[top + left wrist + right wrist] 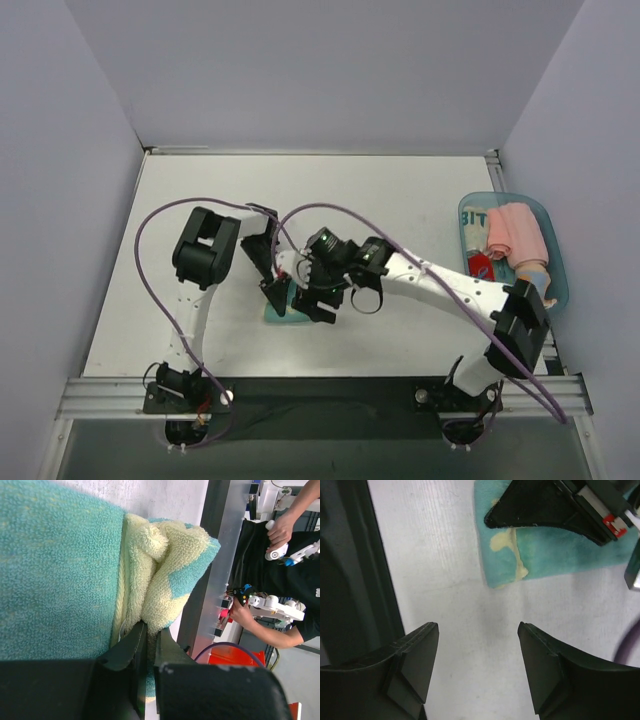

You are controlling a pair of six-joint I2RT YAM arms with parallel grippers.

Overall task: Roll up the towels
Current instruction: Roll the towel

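Observation:
The pale yellow and teal towel (60,570) lies on the white table just ahead of the arm bases, and only a small teal edge of it (274,313) shows from above. My left gripper (151,627) is shut on a bunched yellow fold at the towel's end; from above it (277,292) sits right over the towel. My right gripper (477,630) hangs open over bare table beside the towel's corner (502,577), with nothing between its fingers. Seen from above, the right gripper (318,303) is close to the left one. A second towel (516,232), pinkish red, lies rolled in the tray.
The light blue plastic tray (556,262) stands at the table's right edge, with a red item (481,266) in it. Purple cables loop over both arms. Grey walls close in the table (350,200) on three sides. A metal rail runs along the near edge.

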